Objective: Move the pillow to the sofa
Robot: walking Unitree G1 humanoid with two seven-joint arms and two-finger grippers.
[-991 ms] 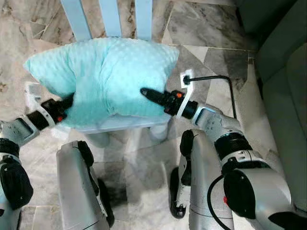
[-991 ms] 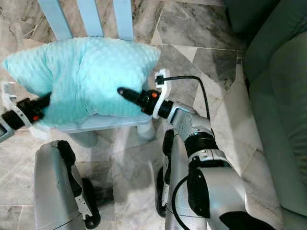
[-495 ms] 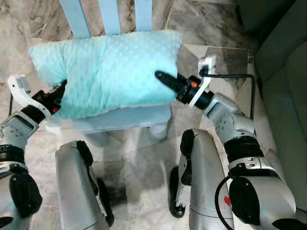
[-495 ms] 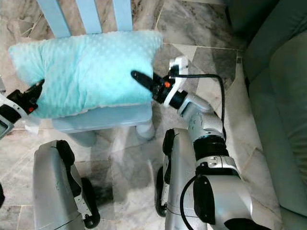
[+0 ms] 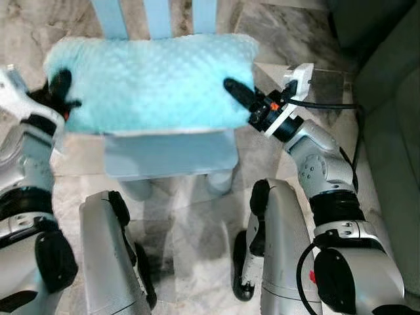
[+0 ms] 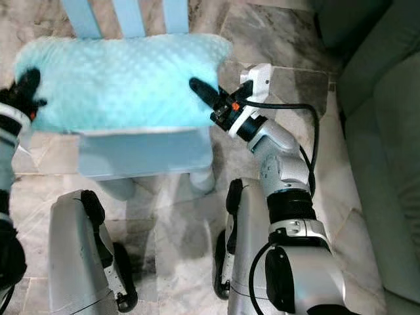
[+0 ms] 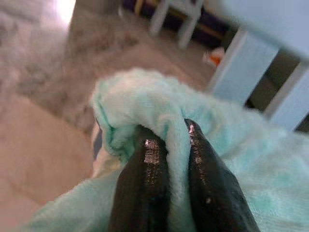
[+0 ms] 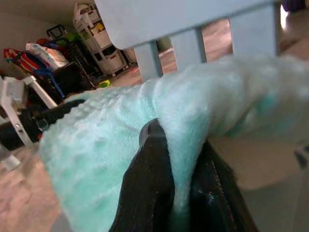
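A mint-green dotted pillow [image 5: 151, 82] is held stretched out above the seat of a small light-blue chair [image 5: 167, 154]. My left gripper [image 5: 58, 88] is shut on the pillow's left end, and the left wrist view shows fabric pinched between its black fingers [image 7: 145, 179]. My right gripper [image 5: 237, 93] is shut on the pillow's right edge, with plush folded between its fingers [image 8: 149, 179]. The grey-green sofa [image 5: 394, 98] stands to my right.
The chair's back slats [image 5: 157, 16] rise behind the pillow. A black cable [image 5: 328, 105] runs from my right wrist. My silver legs [image 5: 111, 256] stand on the marble floor [image 5: 190, 223] just before the chair. Toys and shelves [image 8: 91, 43] stand in the far room.
Both grippers have lifted and pulled apart, so the pillow went from bunched on the seat to stretched flat and raised above it. The left gripper rose most.
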